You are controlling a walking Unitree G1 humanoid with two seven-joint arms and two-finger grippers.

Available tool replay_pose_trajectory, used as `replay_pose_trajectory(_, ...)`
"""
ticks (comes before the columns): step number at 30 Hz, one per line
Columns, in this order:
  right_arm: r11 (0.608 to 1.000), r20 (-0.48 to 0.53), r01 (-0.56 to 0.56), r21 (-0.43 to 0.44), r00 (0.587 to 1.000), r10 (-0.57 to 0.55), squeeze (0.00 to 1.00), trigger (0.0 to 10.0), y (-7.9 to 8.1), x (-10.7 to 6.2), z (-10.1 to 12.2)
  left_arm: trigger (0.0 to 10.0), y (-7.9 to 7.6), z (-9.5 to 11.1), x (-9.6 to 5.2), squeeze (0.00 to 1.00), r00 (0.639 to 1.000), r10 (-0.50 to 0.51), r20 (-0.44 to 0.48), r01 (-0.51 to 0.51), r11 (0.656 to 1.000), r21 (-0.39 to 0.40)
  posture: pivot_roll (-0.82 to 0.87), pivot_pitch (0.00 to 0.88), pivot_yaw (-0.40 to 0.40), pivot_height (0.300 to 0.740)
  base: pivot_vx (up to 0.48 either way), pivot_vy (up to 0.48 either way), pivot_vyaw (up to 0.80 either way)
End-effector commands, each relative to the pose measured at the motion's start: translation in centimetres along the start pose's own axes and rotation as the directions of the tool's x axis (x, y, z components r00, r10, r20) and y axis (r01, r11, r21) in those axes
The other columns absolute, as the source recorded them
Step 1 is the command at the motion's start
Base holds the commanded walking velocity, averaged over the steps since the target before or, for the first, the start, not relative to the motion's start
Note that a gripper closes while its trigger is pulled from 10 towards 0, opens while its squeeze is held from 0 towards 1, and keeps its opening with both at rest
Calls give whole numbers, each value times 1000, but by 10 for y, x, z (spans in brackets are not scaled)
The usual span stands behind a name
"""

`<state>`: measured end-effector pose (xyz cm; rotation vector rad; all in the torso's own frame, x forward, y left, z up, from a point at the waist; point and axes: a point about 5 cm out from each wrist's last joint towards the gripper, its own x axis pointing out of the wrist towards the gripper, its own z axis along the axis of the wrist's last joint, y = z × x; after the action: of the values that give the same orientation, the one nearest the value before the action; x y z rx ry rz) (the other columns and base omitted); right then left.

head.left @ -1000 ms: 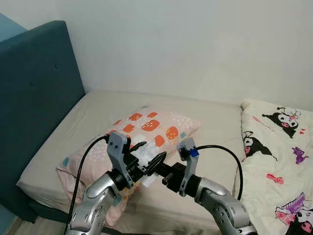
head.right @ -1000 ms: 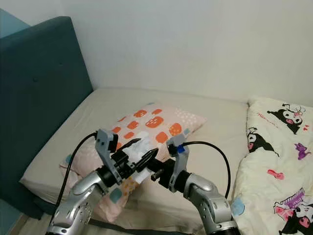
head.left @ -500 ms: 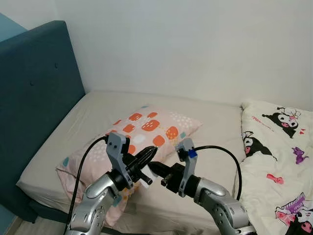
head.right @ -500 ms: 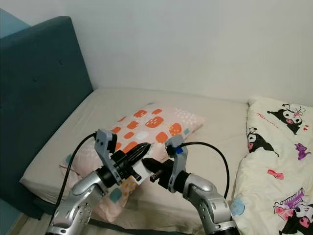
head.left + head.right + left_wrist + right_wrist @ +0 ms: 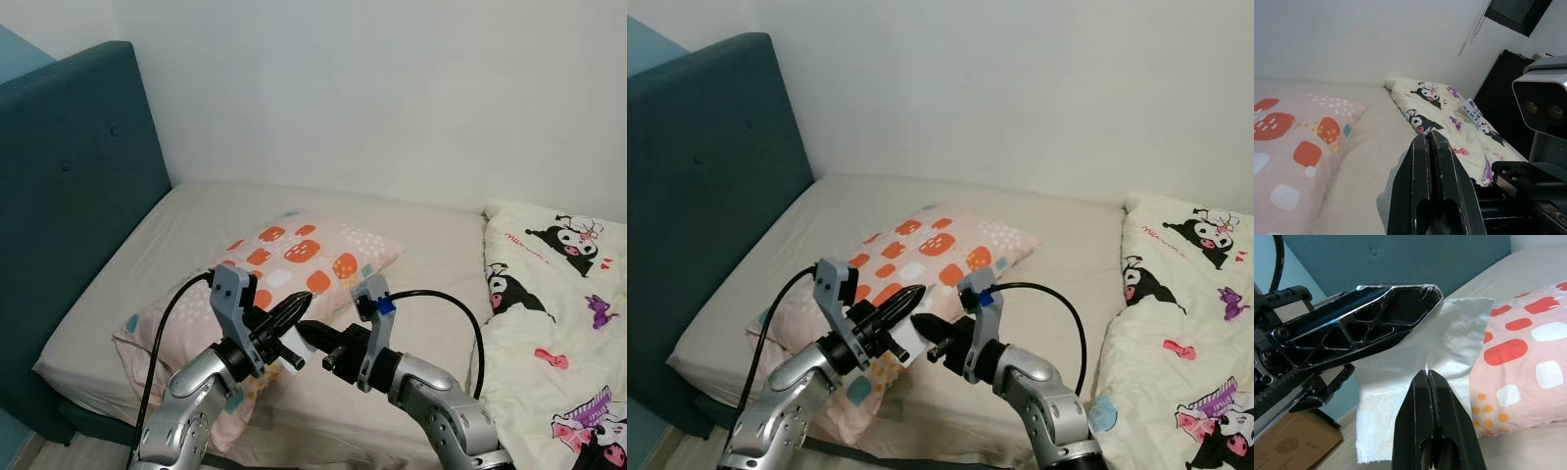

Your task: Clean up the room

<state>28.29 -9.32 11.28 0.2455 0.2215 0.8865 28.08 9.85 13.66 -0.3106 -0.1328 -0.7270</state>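
Both sets of jaws are pressed together, each pinching the same white tissue [image 5: 1449,350]. Left gripper [image 5: 291,313] and right gripper [image 5: 306,333] meet tip to tip in front of the robot, above the near edge of the bed [image 5: 176,230], with the sheet held betw. them.

Right wrist view: right fingers [image 5: 1430,431] are closed w/ no gap, nipping the tissue at a crease near its middle; left gripper's finger [image 5: 1376,325] lies across the upper edge of the sheet, clamped on it there. Tissue is creased, hangs loose below the grip points, lower edge free.

Left wrist view: left fingers [image 5: 1432,191] are flush together, a pale fold of tissue showing just beside and under them.

Surroundings: pink pillow [image 5: 284,259] w/ orange and white patches lies on the beige mattress, angled, just behind the grippers. Teal headboard [image 5: 69,186] stands along the bed's left side. White quilt w/ cartoon print [image 5: 558,294] is bunched on the right of the bed, well apart from the pillow. Cardboard box [image 5: 1295,448] is seen low in the right wrist view, beneath the left arm. Black cables [image 5: 441,299] loop from each wrist.
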Motion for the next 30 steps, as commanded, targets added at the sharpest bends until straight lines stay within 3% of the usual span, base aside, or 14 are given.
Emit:
replay_pose_trajectory(1, 1000, -2, 12, -10, 1000, -12, 0, 10000, -2, 0, 0, 0, 0, -1, -1, 0, 1000, 1, 2, -1, 1000, -16, -8, 51, -67, 740, 0, 0, 0)
replay_pose_trajectory(5, 1000, 0, 12, -11, 1000, -12, 0, 10000, -2, 0, 0, 0, 0, -1, -1, 0, 1000, 2, 4, -2, 1000, -17, -6, 51, -68, 740, 0, 0, 0)
replay_pose_trajectory(6, 1000, 1, 14, -7, 1000, -14, 769, 10000, -2, 1, 0, 0, 0, 0, -1, 0, 1000, 2, 5, -2, 1000, -18, -6, 51, -68, 740, 0, 0, 0)
replay_pose_trajectory(8, 1000, 2, 16, -5, 1000, -16, 769, 10000, -2, 1, 0, 0, 1, 0, -1, 0, 1000, 2, 6, -2, 1000, -20, -6, 51, -68, 740, 0, 0, 0)
replay_pose_trajectory(9, 1000, 3, 17, -4, 1000, -17, 1000, 10000, -2, 1, 1, 0, 1, 0, -1, 0, 1000, 3, 6, -3, 1000, -19, -4, 52, -68, 740, 0, 0, 0)
replay_pose_trajectory(21, 1000, 9, 18, 1, 1000, -18, 1000, 10000, -3, 1, 1, 0, 3, 2, -2, 0, 1000, 18, 19, -17, 999, -29, -4, 53, -67, 740, 0, 0, 0)
replay_pose_trajectory(26, 997, -35, 70, -18, 997, -71, 1000, 10000, -9, -3, -7, 0, 13, 3, -3, 0, 995, 97, 23, -98, 995, 19, -5, 53, -67, 740, 0, 0, 0)
replay_pose_trajectory(27, 984, -85, 163, -66, 982, -168, 337, 10000, -19, -5, -15, 0, 20, 4, -3, 0, 988, 154, 24, -155, 986, 57, -4, 54, -66, 740, 0, 0, 0)
replay_pose_trajectory(28, 984, -85, 163, -66, 982, -168, 337, 10000, -19, -5, -15, 0, 20, 4, -3, 0, 988, 154, 24, -155, 986, 57, -4, 54, -66, 740, 0, 0, 0)
replay_pose_trajectory(29, 953, -118, 273, -133, 950, -289, 0, 10000, -33, -10, -22, 0, 28, 5, -5, 0, 978, 208, 23, -209, 975, 81, -4, 53, -63, 740, 0, 0, 0)
replay_pose_trajectory(30, 906, -126, 382, -182, 905, -407, 0, 10000, -46, -16, -27, 0, 35, 5, -6, 0, 965, 260, 25, -261, 960, 106, -6, 54, -62, 740, 0, 0, 0)
